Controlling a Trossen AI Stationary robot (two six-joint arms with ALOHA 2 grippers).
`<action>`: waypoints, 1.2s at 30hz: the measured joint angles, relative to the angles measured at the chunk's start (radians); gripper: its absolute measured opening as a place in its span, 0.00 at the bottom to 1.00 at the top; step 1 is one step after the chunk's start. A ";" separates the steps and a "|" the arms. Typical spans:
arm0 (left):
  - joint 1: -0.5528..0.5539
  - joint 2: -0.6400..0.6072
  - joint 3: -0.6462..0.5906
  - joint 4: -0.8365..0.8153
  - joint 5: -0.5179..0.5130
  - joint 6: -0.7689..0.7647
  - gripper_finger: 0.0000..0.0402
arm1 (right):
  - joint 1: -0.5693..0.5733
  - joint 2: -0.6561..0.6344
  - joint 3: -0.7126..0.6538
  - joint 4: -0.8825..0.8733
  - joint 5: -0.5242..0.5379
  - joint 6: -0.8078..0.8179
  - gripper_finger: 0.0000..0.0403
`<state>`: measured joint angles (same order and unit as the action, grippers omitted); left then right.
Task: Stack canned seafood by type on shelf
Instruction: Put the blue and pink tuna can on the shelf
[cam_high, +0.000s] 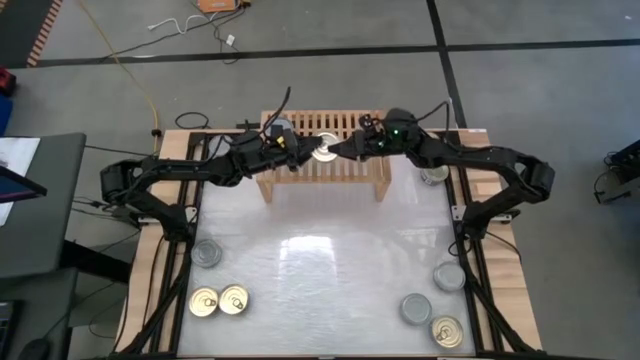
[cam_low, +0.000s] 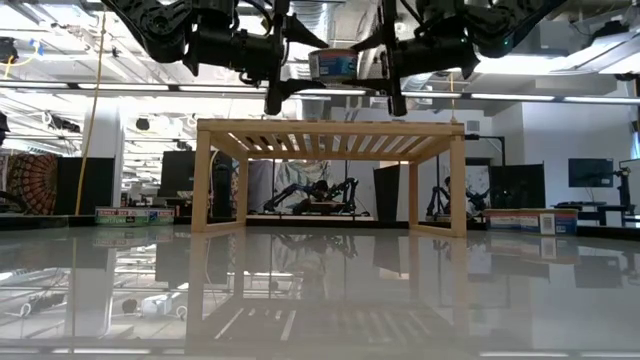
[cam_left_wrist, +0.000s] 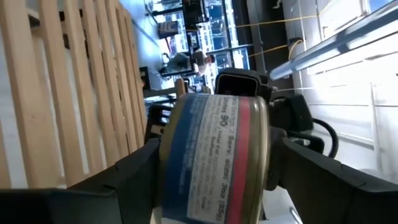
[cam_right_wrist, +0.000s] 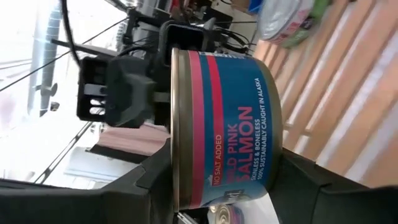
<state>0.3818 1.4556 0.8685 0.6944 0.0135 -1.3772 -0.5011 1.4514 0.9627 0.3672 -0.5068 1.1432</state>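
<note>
Both grippers, left (cam_high: 300, 155) and right (cam_high: 345, 150), clench one can (cam_high: 325, 149) between jaws; right wrist alone shows salmon label; can flat, top up, above shelf (cam_high: 350, 170).

We read the salmon can (cam_right_wrist: 227, 118) label: "WILD PINK SALMON", "NO SALT ADDED", "SUSTAINABLY CAUGHT IN ALASKA"; its back panel's small print stays unreadable.

2 black jointed arms (cam_high: 180, 172) w/ black cables, green LED (cam_high: 396, 129).
</note>
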 joint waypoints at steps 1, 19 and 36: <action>0.003 -0.002 0.000 -0.002 0.000 0.000 0.74 | -0.010 -0.005 0.000 -0.007 -0.008 0.000 0.57; -0.045 -0.132 0.000 -0.003 -0.018 0.464 0.74 | -0.344 -0.138 0.000 -0.434 -0.048 -0.115 0.57; -0.131 -0.202 0.000 -0.054 -0.019 0.614 0.74 | -0.415 -0.078 0.001 -0.486 0.008 -0.216 0.58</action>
<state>0.2508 1.2537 0.8684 0.6406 -0.0059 -0.7635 -0.9161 1.3736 0.9638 -0.1189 -0.4984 0.9268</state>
